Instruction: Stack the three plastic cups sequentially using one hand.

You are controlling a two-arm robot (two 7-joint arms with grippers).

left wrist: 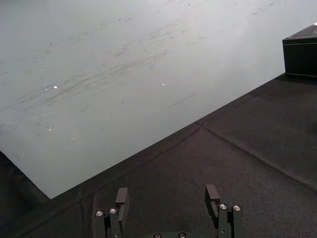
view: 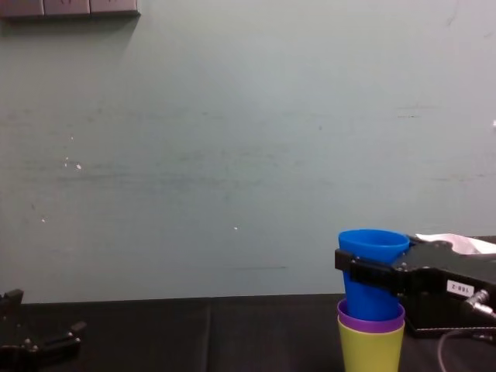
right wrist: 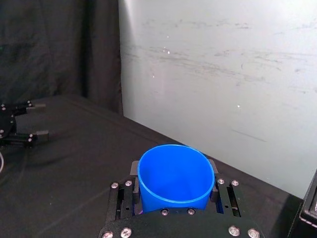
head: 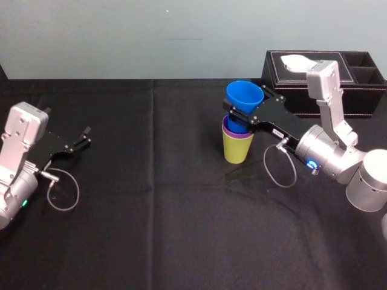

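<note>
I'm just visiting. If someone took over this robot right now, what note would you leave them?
Right gripper: shut on the blue plastic cup, whose base is inside the purple plastic cup.
The purple one sits nested in the yellow-green plastic cup, mid-table.
Left gripper: open, parked at the left of the table.
Done: two cups nested.
Left: seat blue fully, release, withdraw.

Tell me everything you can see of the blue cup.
The blue cup is a plain tapered tumbler of smooth plastic, mouth up, empty. It stands upright with its base inside the purple cup, itself nested in the yellow-green cup on the black cloth. The right gripper clamps its wall below the rim, a finger on each side. The left gripper rests far off it, open.
</note>
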